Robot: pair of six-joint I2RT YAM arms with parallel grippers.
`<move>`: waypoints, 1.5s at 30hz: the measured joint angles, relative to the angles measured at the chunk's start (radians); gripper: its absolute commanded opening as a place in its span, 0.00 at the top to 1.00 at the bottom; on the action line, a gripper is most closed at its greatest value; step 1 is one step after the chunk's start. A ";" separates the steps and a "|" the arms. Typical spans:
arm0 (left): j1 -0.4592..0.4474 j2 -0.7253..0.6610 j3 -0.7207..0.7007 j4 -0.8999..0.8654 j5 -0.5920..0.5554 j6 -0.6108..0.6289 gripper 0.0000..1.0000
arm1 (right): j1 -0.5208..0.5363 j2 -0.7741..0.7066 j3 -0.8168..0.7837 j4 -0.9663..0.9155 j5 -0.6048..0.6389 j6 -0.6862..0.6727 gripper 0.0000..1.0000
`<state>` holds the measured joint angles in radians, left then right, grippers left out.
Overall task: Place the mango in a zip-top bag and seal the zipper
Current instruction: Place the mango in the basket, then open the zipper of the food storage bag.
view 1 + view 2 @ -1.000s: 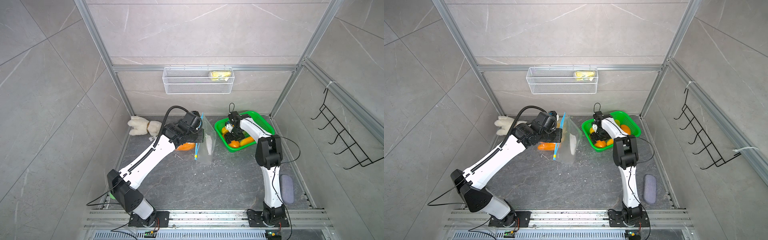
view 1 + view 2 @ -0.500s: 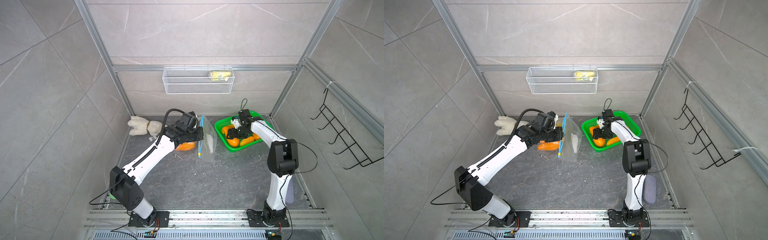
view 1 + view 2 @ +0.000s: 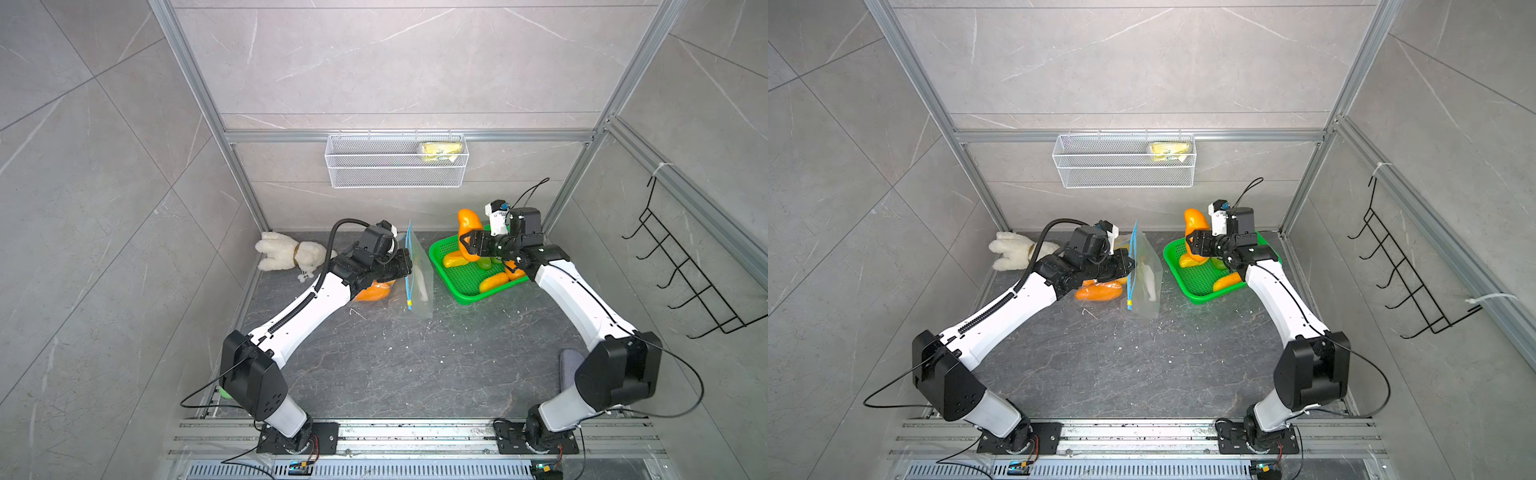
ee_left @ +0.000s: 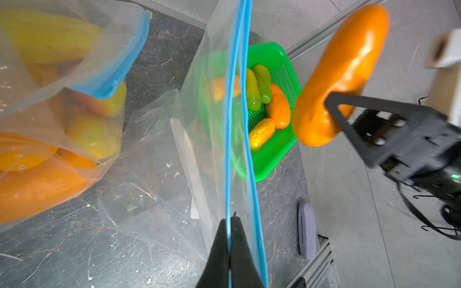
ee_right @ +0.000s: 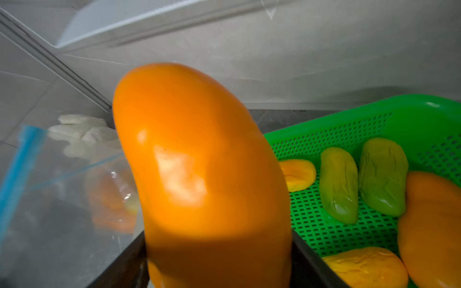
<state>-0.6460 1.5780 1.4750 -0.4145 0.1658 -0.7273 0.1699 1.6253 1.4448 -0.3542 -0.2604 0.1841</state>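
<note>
Since a second ago our right gripper [image 3: 468,247] has risen out of the green basket [image 3: 461,297] with the mango [image 3: 466,220]. In both top views we see it pinching the fruit's lower end, upright, above the basket edge facing the zip-top bag [image 3: 419,286], which our left gripper [image 3: 406,268] holds, jaws pressed together on its blue zipper rim. From the left wrist, the mango [image 4: 341,74] hangs just beside the bag's narrowly parted mouth, not touching. From the right wrist, the mango [image 5: 199,162] fills the middle, clamped between black fingers [image 5: 301,269], with the basket behind it.
</note>
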 measured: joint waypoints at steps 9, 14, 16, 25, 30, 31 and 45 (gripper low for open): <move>0.000 0.045 -0.044 0.093 0.029 -0.043 1.00 | 0.000 0.282 -0.023 -0.052 0.164 -0.005 0.79; 0.000 0.050 -0.047 0.116 0.029 -0.051 1.00 | 0.000 0.290 -0.014 -0.103 0.190 -0.021 0.01; 0.000 0.053 -0.047 0.125 0.029 -0.055 1.00 | 0.000 0.273 -0.011 -0.122 0.190 -0.029 0.00; -0.002 0.103 -0.042 0.129 0.026 -0.060 1.00 | 0.058 -0.073 -0.024 -0.140 0.079 -0.019 0.13; -0.003 0.115 -0.016 0.126 0.026 -0.063 1.00 | 0.260 -0.231 -0.086 -0.040 -0.051 0.013 0.18; -0.004 0.115 -0.010 0.127 0.026 -0.063 1.00 | 0.300 -0.233 -0.091 -0.029 -0.071 0.021 0.23; -0.007 0.109 -0.005 0.206 0.054 -0.122 1.00 | 0.383 -0.183 -0.151 -0.014 -0.068 0.060 0.46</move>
<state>-0.6529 1.6871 1.4696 -0.2081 0.2199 -0.8494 0.5526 1.4422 1.2938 -0.3683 -0.3283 0.2440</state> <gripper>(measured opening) 0.048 0.542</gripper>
